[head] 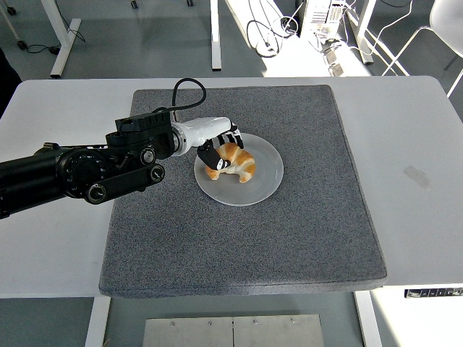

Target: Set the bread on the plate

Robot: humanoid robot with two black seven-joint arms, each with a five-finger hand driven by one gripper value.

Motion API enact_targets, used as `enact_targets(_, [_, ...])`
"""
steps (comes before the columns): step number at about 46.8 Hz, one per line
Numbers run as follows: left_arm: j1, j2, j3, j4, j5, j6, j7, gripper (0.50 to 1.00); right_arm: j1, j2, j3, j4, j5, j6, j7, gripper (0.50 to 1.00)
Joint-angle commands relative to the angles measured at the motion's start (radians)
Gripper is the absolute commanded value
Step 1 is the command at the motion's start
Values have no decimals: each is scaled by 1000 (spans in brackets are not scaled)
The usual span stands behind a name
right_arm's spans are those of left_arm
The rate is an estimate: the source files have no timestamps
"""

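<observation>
The bread, a golden croissant (pixel 235 163), lies on the white plate (pixel 264 182) in the middle of the grey mat. My left hand (pixel 219 154) comes in from the left and sits over the plate's left side. Its black fingers (pixel 226 164) are still curled around the croissant's left end. The croissant rests low, against the plate's surface. My right arm is out of view.
The grey mat (pixel 289 238) covers the middle of the white table (pixel 419 181). A black cable (pixel 185 87) loops up behind my left forearm. Table legs and cables show on the floor beyond the table's far edge.
</observation>
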Motion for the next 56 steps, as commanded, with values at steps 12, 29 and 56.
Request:
enact_targets(12, [2, -9, -8, 1, -18, -1, 3, 801, 0, 0, 0, 0, 0, 0, 0, 1000])
enact_targets(29, [-12, 43, -107, -12, -51, -8, 5, 833, 0, 0, 0, 0, 0, 0, 0, 1000])
enact_targets(56, [94, 223, -301, 53, -498, 121, -281, 805, 0, 0, 0, 0, 0, 0, 0, 1000])
